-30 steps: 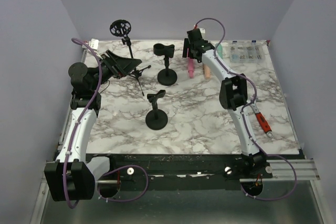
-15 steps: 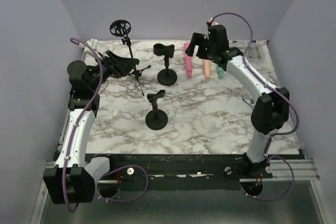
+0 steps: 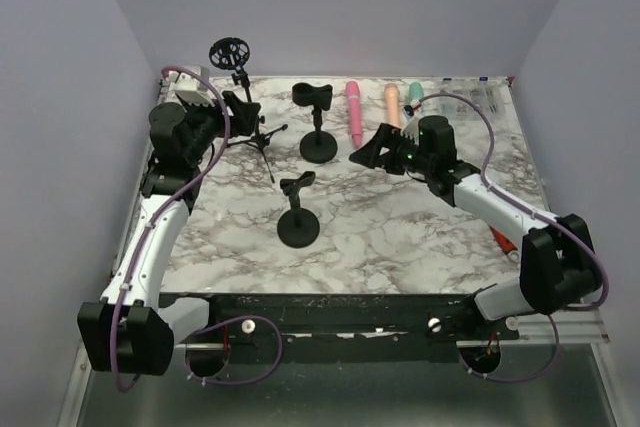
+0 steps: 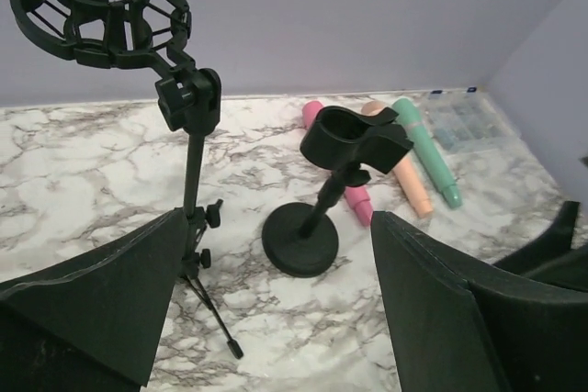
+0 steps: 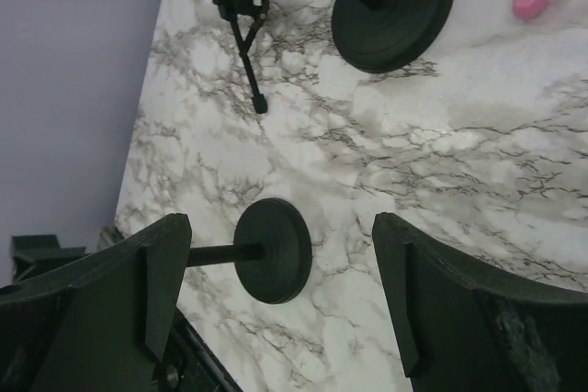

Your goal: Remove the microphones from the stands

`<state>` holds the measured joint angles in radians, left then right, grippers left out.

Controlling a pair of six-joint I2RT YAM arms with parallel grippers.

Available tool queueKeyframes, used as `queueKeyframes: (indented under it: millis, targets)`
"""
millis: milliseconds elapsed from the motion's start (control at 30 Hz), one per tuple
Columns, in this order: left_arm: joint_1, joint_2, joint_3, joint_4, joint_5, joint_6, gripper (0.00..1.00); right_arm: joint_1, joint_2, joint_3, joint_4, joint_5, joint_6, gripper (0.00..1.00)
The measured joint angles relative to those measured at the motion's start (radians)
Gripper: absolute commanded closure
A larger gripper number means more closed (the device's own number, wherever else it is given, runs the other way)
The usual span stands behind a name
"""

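Top external: pink microphone (image 3: 354, 115) lies flat; left pincer (image 3: 247, 114) and right pincer (image 3: 366, 150) gape empty.

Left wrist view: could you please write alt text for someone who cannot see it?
An empty round-base mic stand stands between the left gripper's open fingers on a marble table. A tripod stand with an empty shock mount stands left; three microphones lie behind.

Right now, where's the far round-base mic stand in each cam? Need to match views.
Top external: far round-base stand, back centre, right of the tripod stand.
Left wrist: mid-frame, clip empty.
Right wrist: only its base, top right.
Shared landmark: pink microphone lying on the table beside it, in all three views.
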<state>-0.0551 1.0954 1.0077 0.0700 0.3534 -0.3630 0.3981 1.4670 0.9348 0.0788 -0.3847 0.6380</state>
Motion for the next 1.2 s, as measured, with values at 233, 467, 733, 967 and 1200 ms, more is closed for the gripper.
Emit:
queueKeyframes:
  millis: [233, 467, 733, 967, 1200]
  targets:
    - [-0.157, 0.125, -0.124, 0.234, -0.269, 0.159, 0.13, 0.0, -0.14, -0.1, 0.105, -0.035, 0.018, 0.11]
    - [-0.194, 0.378, -0.072, 0.403, -0.412, 0.209, 0.33, 0.0, -0.283, -0.172, 0.084, -0.016, -0.012, 0.07]
    - [-0.194, 0.502, 0.034, 0.478, -0.496, 0.242, 0.42, 0.0, -0.413, -0.181, 0.013, 0.059, -0.091, 0.04]
    - [-0.178, 0.518, 0.042, 0.49, -0.469, 0.291, 1.0, 0.0, -0.331, -0.181, 0.013, 0.044, -0.077, 0.04]
    - [-0.165, 0.482, 0.023, 0.455, -0.398, 0.28, 1.0, 0.0, -0.129, -0.181, 0.192, -0.059, 0.126, 0.06]
